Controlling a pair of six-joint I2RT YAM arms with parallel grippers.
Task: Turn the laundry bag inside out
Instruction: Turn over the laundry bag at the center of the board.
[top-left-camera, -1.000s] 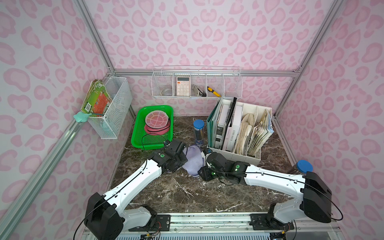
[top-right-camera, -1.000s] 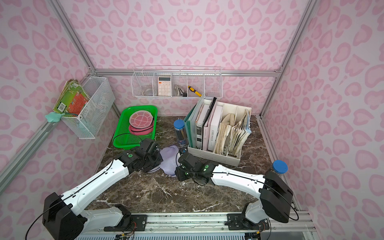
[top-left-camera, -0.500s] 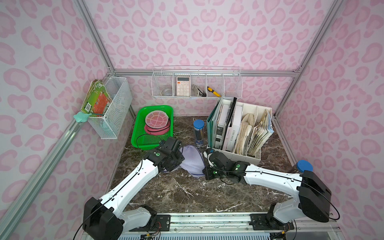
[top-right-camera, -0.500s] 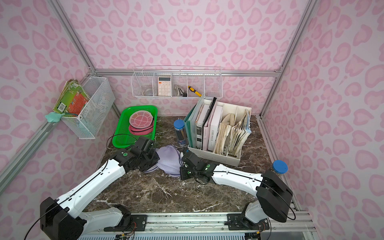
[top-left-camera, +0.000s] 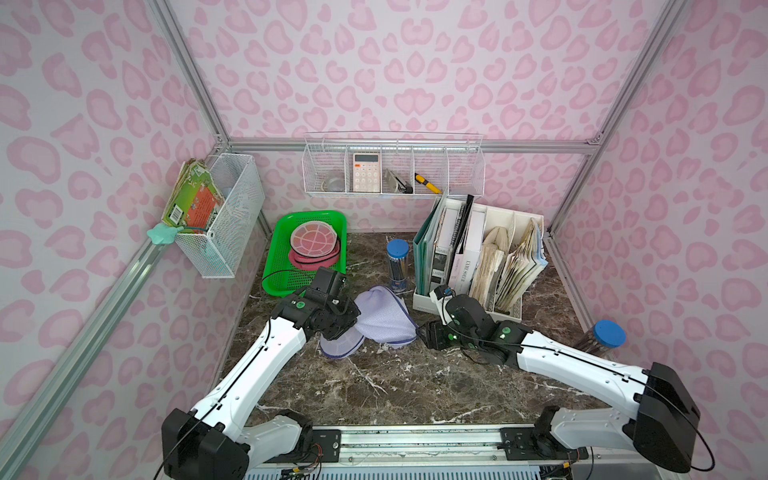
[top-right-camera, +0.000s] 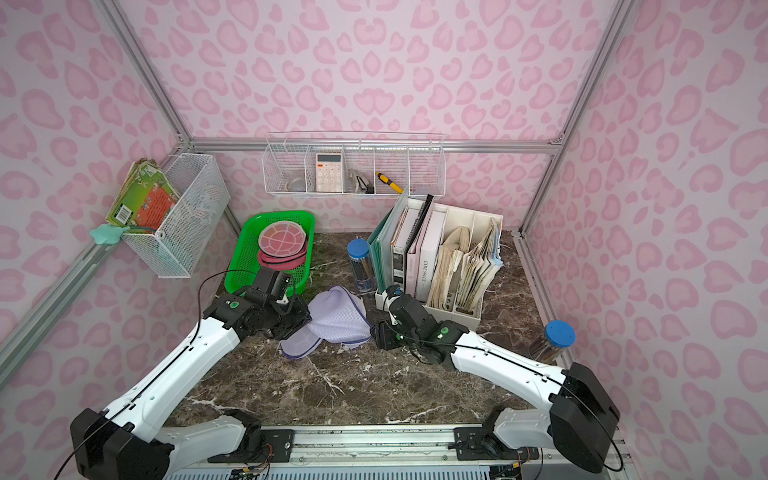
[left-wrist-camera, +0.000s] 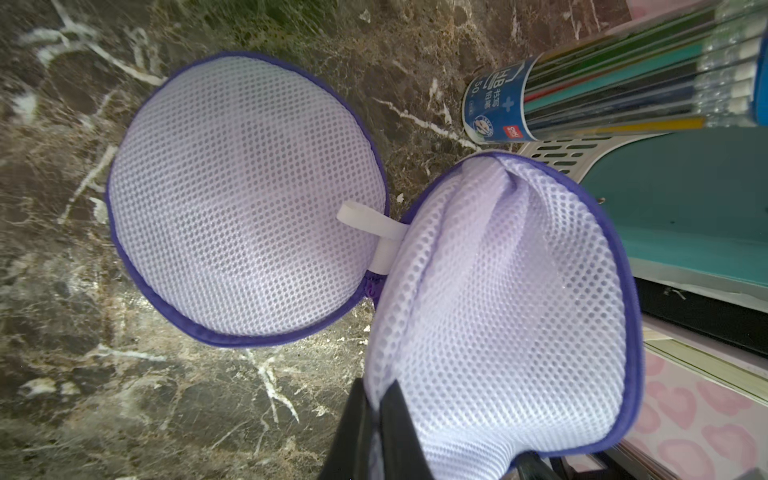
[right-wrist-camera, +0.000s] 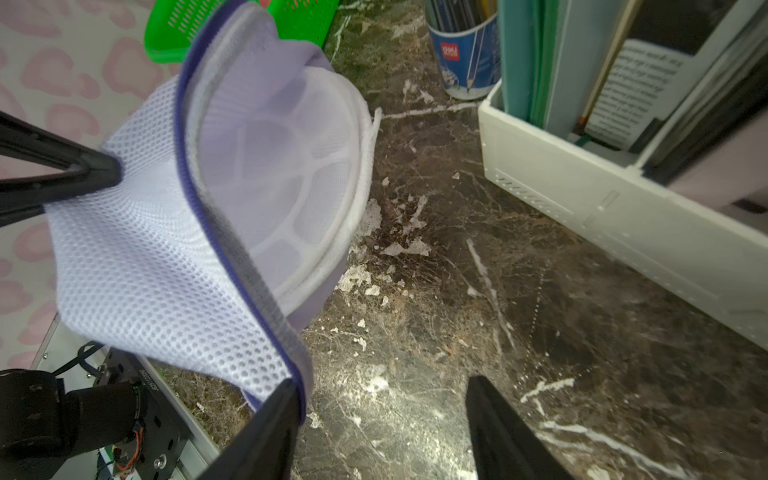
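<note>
Mid-inversion, judging by the open bag: left gripper (left-wrist-camera: 376, 395) pinches the bag (top-left-camera: 384, 316); right gripper (right-wrist-camera: 382, 384), jaws spread beside the bag, should next clamp its rim.

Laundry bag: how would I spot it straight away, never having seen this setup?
Look at the dark marble tabletop, between the green tray and the white file organizer. There sits the laundry bag: two pale mesh domes edged in purple, the only lilac thing on the table.

Free tabletop (top-left-camera: 395, 386) before laundry bag (top-left-camera: 384, 316); organizer (top-left-camera: 422, 303) behind
</note>
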